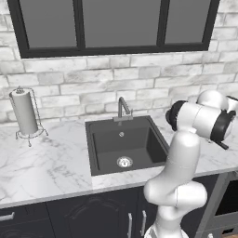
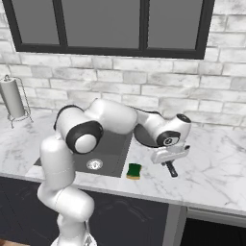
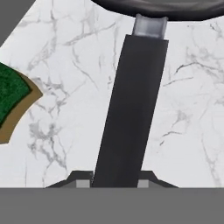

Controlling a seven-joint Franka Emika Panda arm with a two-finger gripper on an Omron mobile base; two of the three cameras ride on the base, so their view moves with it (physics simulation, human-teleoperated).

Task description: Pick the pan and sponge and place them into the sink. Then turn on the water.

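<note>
Dark pan [image 2: 144,136], green sponge [image 2: 134,170] beside sink [image 1: 95,139]

A whitewashed brick wall [image 1: 139,79] filled the middle of the frame, with a dark-framed window [image 1: 116,25] across the top. A white marble counter [image 1: 42,167] ran along the lower half above dark cabinets [image 1: 69,218]. A paper towel holder [image 1: 25,114] stood at the left.
</note>
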